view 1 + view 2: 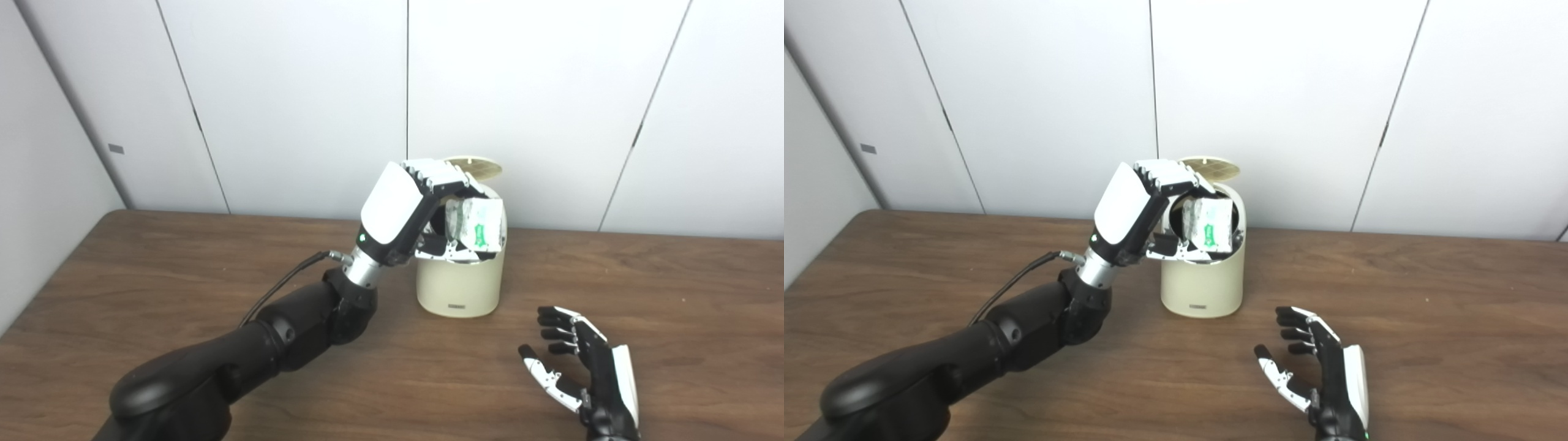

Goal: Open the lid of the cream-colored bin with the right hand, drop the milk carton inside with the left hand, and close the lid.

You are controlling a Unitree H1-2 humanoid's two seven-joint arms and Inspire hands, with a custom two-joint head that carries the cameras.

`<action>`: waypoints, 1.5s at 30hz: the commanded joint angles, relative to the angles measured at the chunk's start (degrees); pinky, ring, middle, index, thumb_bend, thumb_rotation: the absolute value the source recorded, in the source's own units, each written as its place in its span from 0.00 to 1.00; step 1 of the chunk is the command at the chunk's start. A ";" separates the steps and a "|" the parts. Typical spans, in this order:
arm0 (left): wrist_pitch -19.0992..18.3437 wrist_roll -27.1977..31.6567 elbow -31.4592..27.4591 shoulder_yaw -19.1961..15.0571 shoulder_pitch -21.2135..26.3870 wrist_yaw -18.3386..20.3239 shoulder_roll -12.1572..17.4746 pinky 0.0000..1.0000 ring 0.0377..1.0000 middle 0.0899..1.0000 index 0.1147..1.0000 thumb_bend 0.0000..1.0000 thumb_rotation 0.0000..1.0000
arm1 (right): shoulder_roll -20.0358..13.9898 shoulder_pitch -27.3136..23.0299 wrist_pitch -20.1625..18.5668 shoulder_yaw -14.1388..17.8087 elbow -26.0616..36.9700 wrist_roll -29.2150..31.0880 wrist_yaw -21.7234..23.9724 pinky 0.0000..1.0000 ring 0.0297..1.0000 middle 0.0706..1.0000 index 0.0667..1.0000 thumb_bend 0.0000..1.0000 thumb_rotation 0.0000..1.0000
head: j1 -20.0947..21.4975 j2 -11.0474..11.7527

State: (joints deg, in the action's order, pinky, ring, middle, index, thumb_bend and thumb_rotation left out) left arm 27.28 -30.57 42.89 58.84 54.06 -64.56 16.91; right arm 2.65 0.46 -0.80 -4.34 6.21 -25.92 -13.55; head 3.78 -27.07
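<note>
While the lid (1211,167) is standing open, left hand (1142,211) is clamping carton (1208,229) at bin (1203,285) mouth, clearer in right eye view; right hand (1323,373) is resting near, fingers spread, empty.

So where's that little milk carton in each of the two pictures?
Left eye view: the milk carton is just right of centre, held by the left robot hand at the bin's opening.
Right eye view: the milk carton sits near centre, in the same grip.
Shared landmark: the cream-colored bin with its raised lid.
</note>
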 commanded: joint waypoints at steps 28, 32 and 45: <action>-0.36 1.49 7.49 3.28 8.30 -4.04 1.17 0.36 0.43 0.41 0.43 0.51 0.00 | 0.87 0.11 -0.43 -0.99 0.72 -1.05 -1.13 0.56 0.64 0.65 0.65 0.27 0.09 | 0.66 -0.30; -0.36 1.58 7.96 3.23 8.52 -3.79 1.29 0.37 0.43 0.42 0.42 0.51 0.00 | 0.99 0.01 -0.89 -1.18 0.62 -1.26 -1.40 0.56 0.64 0.65 0.65 0.28 0.10 | 0.68 -0.29; -0.36 2.11 8.06 2.54 8.02 -2.54 1.16 0.36 0.43 0.41 0.43 0.51 0.00 | 1.16 -0.48 0.06 -1.32 -0.33 -0.87 -2.06 0.54 0.62 0.64 0.64 0.29 0.08 | 1.02 -0.30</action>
State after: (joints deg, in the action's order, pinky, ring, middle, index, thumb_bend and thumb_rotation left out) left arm 27.08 -29.71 51.36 62.72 57.81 -66.30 17.33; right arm 3.22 0.32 -1.48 -5.25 5.95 -27.01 -15.70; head 4.75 -27.33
